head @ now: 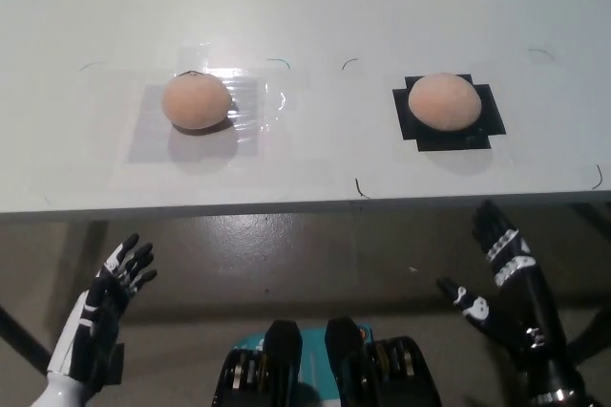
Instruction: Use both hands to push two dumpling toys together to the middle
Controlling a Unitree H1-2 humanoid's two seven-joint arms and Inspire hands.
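Note:
Two tan dumpling toys lie on the white table [305, 6]. The left dumpling [196, 101] rests on a patch of clear tape. The right dumpling [444, 100] sits on a black cross-shaped mat [487, 120]. My white left hand [116, 278] hangs open below the table's front edge, well short of the left dumpling. My black right hand [496, 268] is open too, below the edge and nearer me than the right dumpling. Neither hand touches anything.
The table's front edge [286, 206] runs across the picture, with floor below it. Small pen marks dot the tabletop, one near the front edge [361, 187]. A bare stretch of table lies between the two dumplings.

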